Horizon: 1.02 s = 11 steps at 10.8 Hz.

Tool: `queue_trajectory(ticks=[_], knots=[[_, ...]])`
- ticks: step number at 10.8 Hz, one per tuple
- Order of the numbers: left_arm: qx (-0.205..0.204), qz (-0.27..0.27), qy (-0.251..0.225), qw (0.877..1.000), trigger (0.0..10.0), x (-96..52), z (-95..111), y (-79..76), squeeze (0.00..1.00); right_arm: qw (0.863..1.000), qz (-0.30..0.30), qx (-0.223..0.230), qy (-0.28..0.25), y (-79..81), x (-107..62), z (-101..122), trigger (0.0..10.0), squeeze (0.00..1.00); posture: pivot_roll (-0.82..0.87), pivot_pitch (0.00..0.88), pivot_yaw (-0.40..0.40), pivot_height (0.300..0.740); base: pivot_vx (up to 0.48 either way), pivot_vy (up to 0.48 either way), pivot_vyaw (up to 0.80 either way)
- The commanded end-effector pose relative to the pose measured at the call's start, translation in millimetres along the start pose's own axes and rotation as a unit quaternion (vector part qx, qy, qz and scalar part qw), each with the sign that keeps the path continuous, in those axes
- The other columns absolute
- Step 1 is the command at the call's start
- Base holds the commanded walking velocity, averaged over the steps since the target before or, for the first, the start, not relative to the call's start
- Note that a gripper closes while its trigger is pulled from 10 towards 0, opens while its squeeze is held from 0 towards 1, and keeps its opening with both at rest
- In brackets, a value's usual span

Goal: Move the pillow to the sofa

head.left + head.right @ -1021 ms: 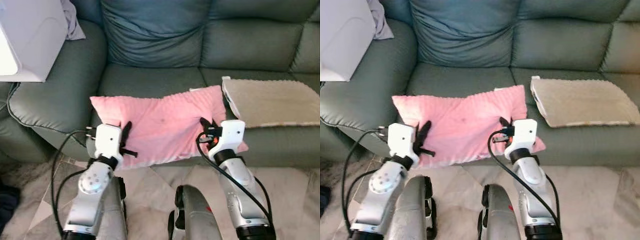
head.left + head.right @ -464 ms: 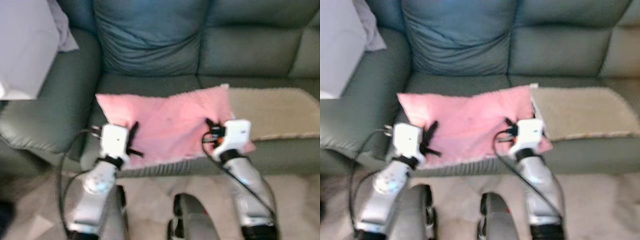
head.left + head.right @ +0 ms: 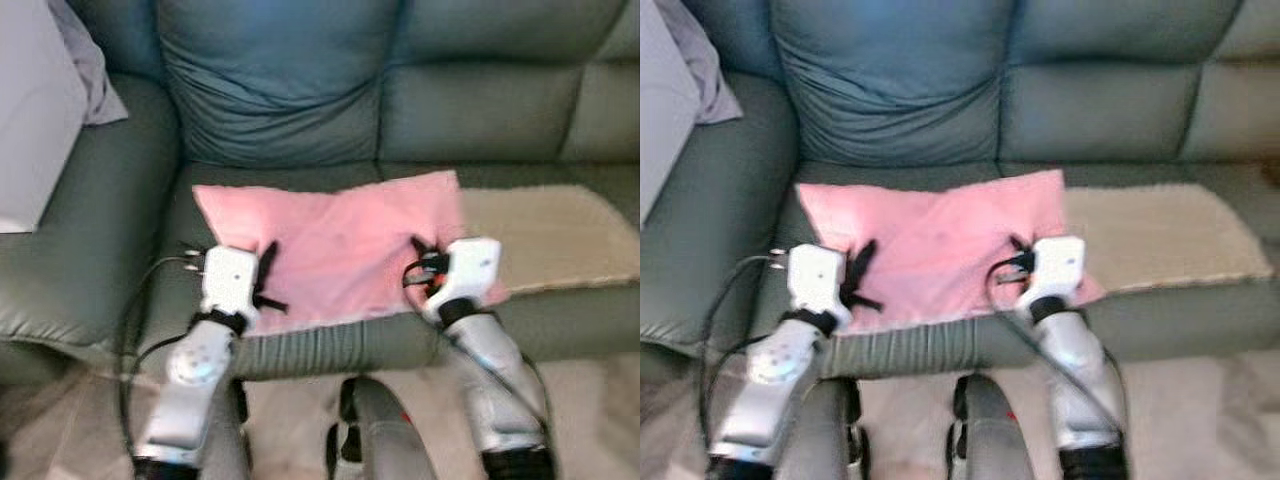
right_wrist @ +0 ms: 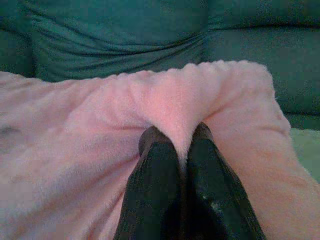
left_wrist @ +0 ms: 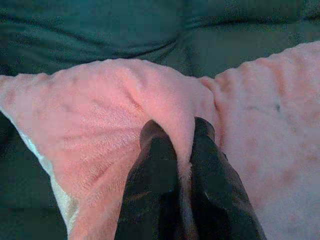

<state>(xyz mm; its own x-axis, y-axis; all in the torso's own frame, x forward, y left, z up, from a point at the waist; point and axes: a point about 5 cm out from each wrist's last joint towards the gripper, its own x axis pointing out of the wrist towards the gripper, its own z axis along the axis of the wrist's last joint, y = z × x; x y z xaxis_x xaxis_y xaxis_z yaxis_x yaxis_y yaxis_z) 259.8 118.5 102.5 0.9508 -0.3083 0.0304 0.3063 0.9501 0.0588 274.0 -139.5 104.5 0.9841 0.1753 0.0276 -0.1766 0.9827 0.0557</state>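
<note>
From the head camera, a pink pillow (image 3: pixel 335 245) lies across the green sofa (image 3: pixel 480 100) seat, just beside a beige mat (image 3: pixel 550 235), with the left gripper (image 3: pixel 262 285) and right gripper (image 3: pixel 425 265) at its near edge; the placing step is still under way, and the next move calls for keeping hold and shifting the pillow further onto the seat. At the left wrist, black fingers (image 5: pixel 160 170) pinch a fold of pink plush. At the right wrist, fingers (image 4: pixel 157 170) likewise clamp a ridge of pillow, the sofa back beyond
</note>
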Motion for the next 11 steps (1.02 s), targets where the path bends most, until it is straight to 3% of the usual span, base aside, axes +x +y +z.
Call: queue_trajectory(ticks=[1, 5, 7, 8, 9, 10, 11], knots=[[0.001, -0.006, 0.001, 1.000, 10.0, -0.5, -0.5, -0.7, 0.00, 1.000, 0.004, -0.006, -0.008, 2.1, -0.5, 2.8, 10.0, 0.00, -0.04, 0.170, -0.063, 0.636, 0.000, 0.000, 0.00], [0.012, -0.007, -0.004, 1.000, 10.0, 14.6, 3.0, 5.6, 0.00, 1.000, -0.018, 0.004, 0.011, -2.2, -8.8, -2.8, 10.0, 0.00, -0.05, 0.267, -0.050, 0.636, 0.000, 0.000, 0.00], [0.033, -0.016, 0.000, 0.999, 10.0, 32.7, 4.4, 15.4, 0.00, 0.997, -0.069, 0.017, 0.028, -17.2, -13.3, -4.1, 10.0, 0.00, -0.07, 0.351, -0.023, 0.636, 0.000, 0.000, 0.00], [0.064, -0.003, 0.005, 0.998, 10.0, 47.9, 4.4, 18.0, 0.00, 0.995, -0.074, 0.047, 0.038, -26.5, -10.5, -6.0, 10.0, 0.00, -0.07, 0.398, -0.004, 0.636, 0.000, 0.000, 0.00], [0.074, 0.011, 0.001, 0.997, 10.0, 57.4, 7.8, 21.7, 0.00, 0.995, -0.079, 0.042, 0.044, -34.1, -6.3, -5.8, 10.0, 0.00, -0.07, 0.417, 0.002, 0.636, 0.000, 0.000, 0.00], [0.102, 0.071, 0.008, 0.992, 10.0, 75.8, 13.5, 37.3, 0.00, 0.995, -0.071, 0.031, 0.055, -47.6, 10.7, -1.9, 10.0, 0.00, -0.07, 0.437, 0.003, 0.636, 0.000, 0.000, 0.00], [0.110, 0.106, 0.018, 0.988, 10.0, 82.8, 15.3, 46.6, 0.00, 0.996, -0.060, 0.033, 0.055, -54.3, 22.1, 3.7, 10.0, 0.00, -0.07, 0.445, -0.001, 0.636, 0.000, 0.000, 0.00]])
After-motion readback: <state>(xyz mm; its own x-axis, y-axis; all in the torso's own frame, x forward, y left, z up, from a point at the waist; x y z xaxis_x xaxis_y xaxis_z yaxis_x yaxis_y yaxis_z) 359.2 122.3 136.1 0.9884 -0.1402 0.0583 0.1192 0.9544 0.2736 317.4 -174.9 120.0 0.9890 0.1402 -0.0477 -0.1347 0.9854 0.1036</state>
